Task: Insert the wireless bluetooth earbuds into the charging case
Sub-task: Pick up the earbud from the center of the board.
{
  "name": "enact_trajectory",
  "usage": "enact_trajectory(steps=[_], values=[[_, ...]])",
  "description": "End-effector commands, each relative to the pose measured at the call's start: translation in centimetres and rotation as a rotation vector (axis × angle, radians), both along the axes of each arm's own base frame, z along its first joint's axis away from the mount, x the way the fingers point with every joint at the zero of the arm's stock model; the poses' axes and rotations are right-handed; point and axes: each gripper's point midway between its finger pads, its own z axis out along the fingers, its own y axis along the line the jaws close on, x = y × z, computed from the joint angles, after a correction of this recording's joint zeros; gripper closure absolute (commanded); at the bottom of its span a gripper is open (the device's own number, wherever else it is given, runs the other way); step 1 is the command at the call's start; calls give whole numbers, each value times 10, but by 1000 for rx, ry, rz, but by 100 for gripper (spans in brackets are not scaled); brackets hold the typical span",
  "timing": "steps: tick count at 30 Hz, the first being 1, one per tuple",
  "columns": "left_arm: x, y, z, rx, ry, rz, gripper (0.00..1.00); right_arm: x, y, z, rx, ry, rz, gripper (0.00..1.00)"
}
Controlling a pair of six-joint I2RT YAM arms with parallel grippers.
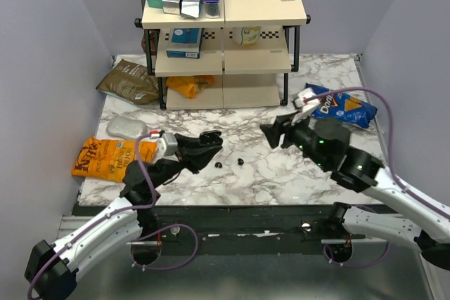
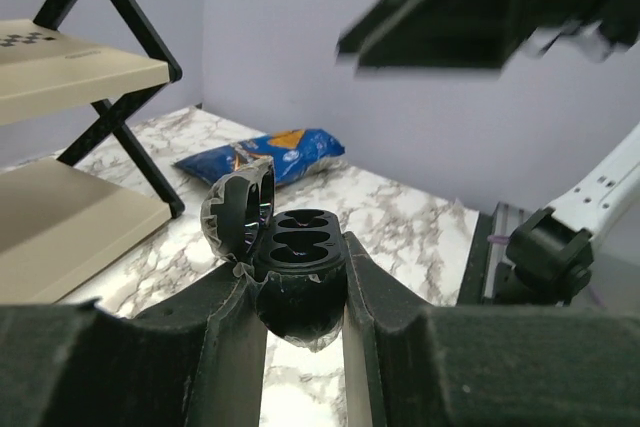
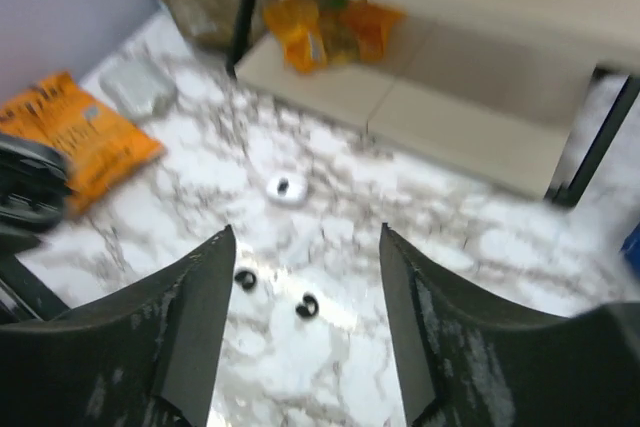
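Over the marble table the right gripper is held spread, empty; the opened charging case is clamped by the left gripper. The earbuds are found loose between them: judged light, slippery, best pinched across the body.

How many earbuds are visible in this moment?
2. One earbud lies on the marble table near the charging case held by the left gripper; the other earbud lies just right of it. Both case wells look empty.

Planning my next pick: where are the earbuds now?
Both earbuds lie on the marble table, centre-front in the top view, between the left claw gripping the charging case and the open right claw.
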Motion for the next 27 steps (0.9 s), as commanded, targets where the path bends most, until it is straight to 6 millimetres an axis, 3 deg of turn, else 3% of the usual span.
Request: enact_trajectory(steps=[1,3,5,10,16,17,21,27], values=[[-16,21,25,-192,-19,13,100,-5,31,-102,-40,299,72,38],[-21,24,17,-191,-4,14,100,-3,36,-147,-126,392,59,47],[-20,26,12,-185,7,36,100,-5,39,-174,-169,444,66,51],[-20,37,11,-192,15,83,100,-3,58,-220,-226,502,117,54],[-23,41,12,-198,21,92,100,7,71,-239,-266,527,118,53],[-23,41,11,-198,25,90,100,10,70,-251,-296,547,97,53],[-23,42,11,-197,33,94,100,23,61,-269,-346,556,-4,53],[-19,40,6,-162,57,111,100,36,57,-276,-336,583,-56,52]])
